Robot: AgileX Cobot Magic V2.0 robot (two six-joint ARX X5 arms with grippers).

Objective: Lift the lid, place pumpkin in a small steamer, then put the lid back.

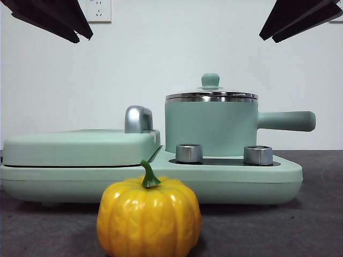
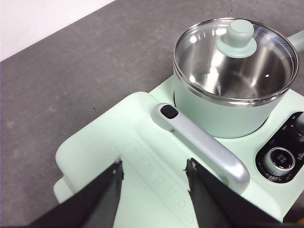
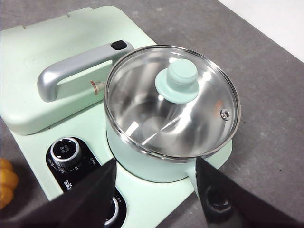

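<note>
The small steamer [image 1: 210, 128] is a mint-green pot with a long side handle, standing on the right half of the cooker base. The glass lid [image 1: 211, 95] with a mint knob sits shut on it; it also shows in the left wrist view [image 2: 236, 59] and the right wrist view [image 3: 172, 102]. The pot looks empty inside. The yellow-orange pumpkin [image 1: 149, 217] stands on the table in front of the cooker; its edge shows in the right wrist view [image 3: 5, 183]. My left gripper [image 2: 154, 173] is open above the griddle cover. My right gripper [image 3: 156, 166] is open above the pot's near side.
The flat mint griddle cover [image 1: 80, 145] with a chrome handle [image 1: 138, 119] fills the left half of the cooker. Two chrome knobs [image 1: 189, 152] sit on the front panel. Dark grey table [image 1: 316, 214] surrounds the unit; white wall behind.
</note>
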